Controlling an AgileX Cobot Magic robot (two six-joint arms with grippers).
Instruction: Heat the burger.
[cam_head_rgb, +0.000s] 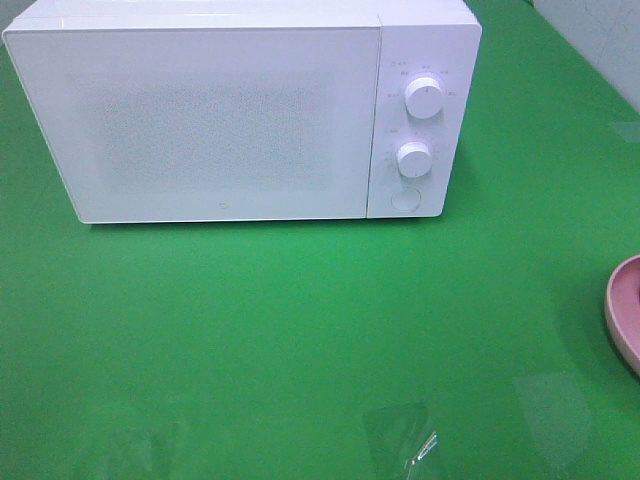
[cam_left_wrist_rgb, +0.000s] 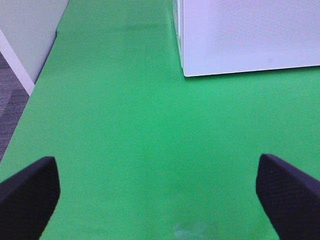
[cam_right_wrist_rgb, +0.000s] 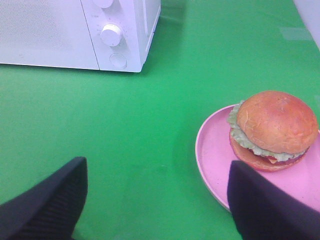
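Observation:
The burger (cam_right_wrist_rgb: 274, 129), a glossy golden-brown bun over green lettuce and an orange-brown patty, sits on a shallow pink plate (cam_right_wrist_rgb: 212, 150) in the right wrist view. My right gripper (cam_right_wrist_rgb: 156, 200) hovers open above the green table, one fingertip (cam_right_wrist_rgb: 260, 207) overlapping the plate's near rim, nothing between the fingers. In the exterior high view only the plate's rim (cam_head_rgb: 625, 310) shows at the right edge; the burger is out of that view. My left gripper (cam_left_wrist_rgb: 157, 192) stands wide open over bare green cloth, well short of the white microwave (cam_left_wrist_rgb: 245, 35). The microwave (cam_head_rgb: 240, 110) has its door shut.
The microwave carries two white dials (cam_head_rgb: 424, 98) and a round button (cam_head_rgb: 404, 197) on its right panel. The table's left edge (cam_left_wrist_rgb: 42, 75) borders a grey floor. A clear plastic scrap (cam_head_rgb: 405, 440) lies near the front edge.

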